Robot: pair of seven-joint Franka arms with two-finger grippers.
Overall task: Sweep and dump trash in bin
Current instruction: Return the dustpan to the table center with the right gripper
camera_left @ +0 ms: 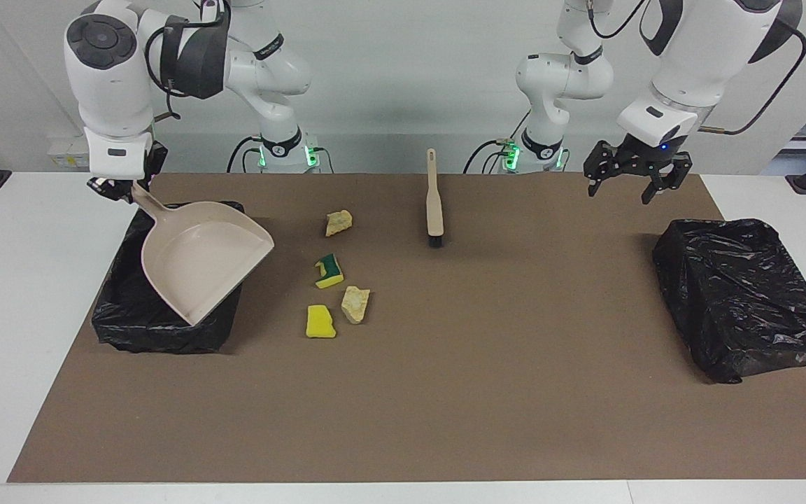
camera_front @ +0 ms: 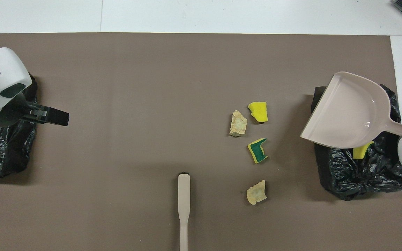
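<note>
A: Facing view: my right tool (camera_left: 117, 187) grips the dustpan (camera_left: 200, 262) handle, the pan level over the bin (camera_left: 119, 318). Four trash (camera_left: 336, 280) chunks lie on the surface beside the bin, toward the brush (camera_left: 434, 203), which lies lengthwise, away from me.

B: And overhead?

A: One yellow bit (camera_front: 360, 150) shows in the bin. My left tool (camera_left: 630, 178) hangs open over the surface by the other bag (camera_left: 746, 297), waiting.
</note>
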